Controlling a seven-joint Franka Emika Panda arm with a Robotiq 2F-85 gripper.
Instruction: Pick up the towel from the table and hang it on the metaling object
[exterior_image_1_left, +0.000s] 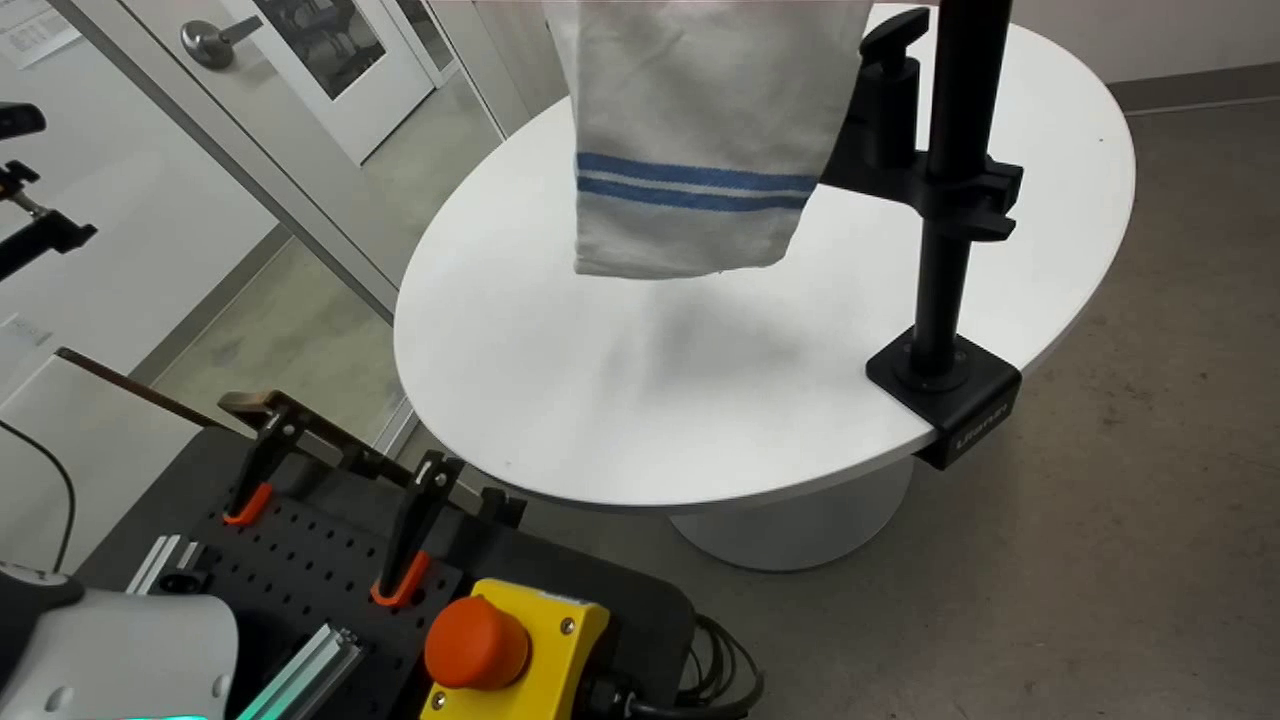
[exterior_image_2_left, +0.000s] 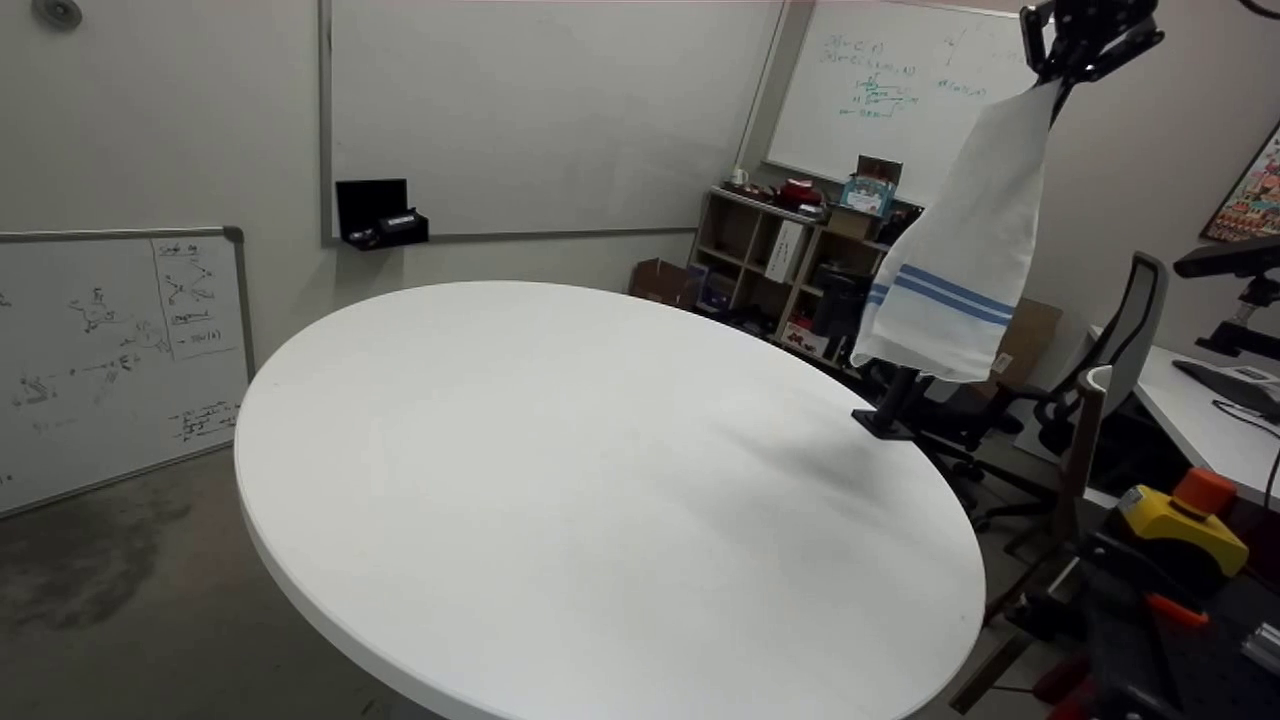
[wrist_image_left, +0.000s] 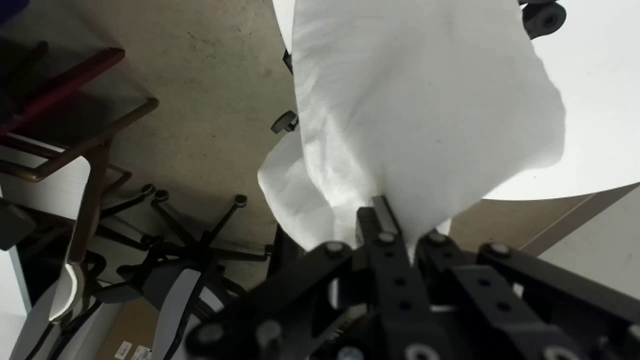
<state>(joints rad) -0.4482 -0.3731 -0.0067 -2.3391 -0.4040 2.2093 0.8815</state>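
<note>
A white towel (exterior_image_1_left: 700, 130) with two blue stripes hangs above the round table in both exterior views. It also shows in an exterior view (exterior_image_2_left: 960, 250) and in the wrist view (wrist_image_left: 425, 100). My gripper (exterior_image_2_left: 1065, 78) is closed on the towel's top end; the fingers pinch the cloth in the wrist view (wrist_image_left: 407, 217). A black metal stand (exterior_image_1_left: 945, 270) is clamped to the table edge. Its side arm (exterior_image_1_left: 880, 165) partly passes behind the towel. In an exterior view the towel covers most of the stand, and its base (exterior_image_2_left: 885, 422) shows below. The stand's top is not clearly visible.
The white round table (exterior_image_2_left: 560, 480) lies below the towel. A yellow box with a red button (exterior_image_1_left: 520, 650) and clamps (exterior_image_1_left: 405, 530) are on a black bench near the table. Office chairs (exterior_image_2_left: 1110, 340) and a shelf (exterior_image_2_left: 760, 250) stand behind.
</note>
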